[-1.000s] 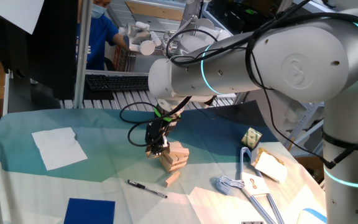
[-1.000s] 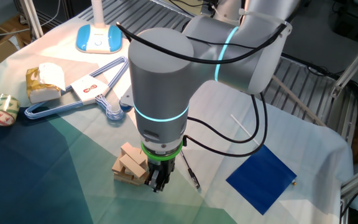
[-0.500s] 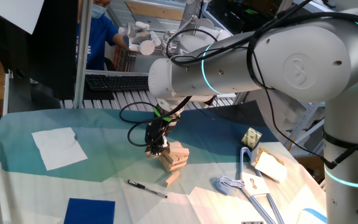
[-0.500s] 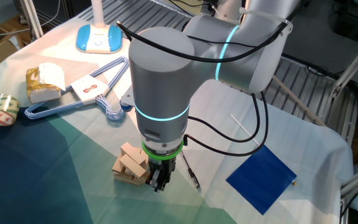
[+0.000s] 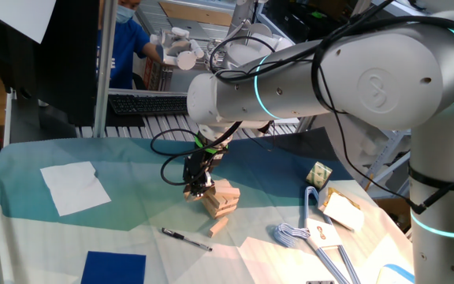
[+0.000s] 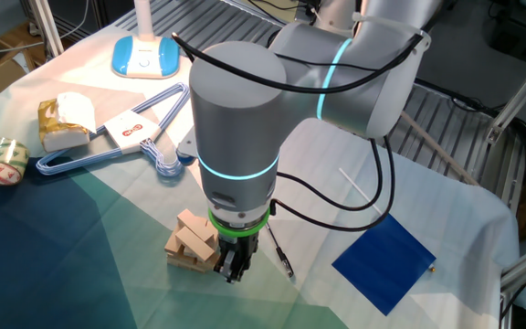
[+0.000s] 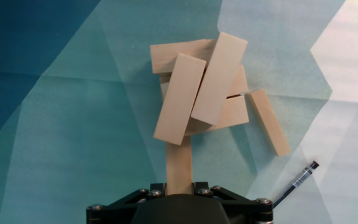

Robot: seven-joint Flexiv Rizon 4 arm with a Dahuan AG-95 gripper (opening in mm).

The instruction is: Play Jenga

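Gripper (image 7: pixel 179 184) pinching a light tan wooden block (image 7: pixel 178 163) poking from the messy tan stack (image 7: pixel 201 84) ahead; fingertips hidden.

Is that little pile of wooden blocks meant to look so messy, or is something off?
The block stack is crooked: its top two blocks lie slanted across the layers below, not squared up. One loose block lies on the cloth beside it, near a pen. The gripper is pinching another block at the pile's foot.

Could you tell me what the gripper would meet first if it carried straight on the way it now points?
Most likely the tablecloth just beside the Jenga stack. The gripper points straight down, apparently holding one block already; exact depth is unclear.
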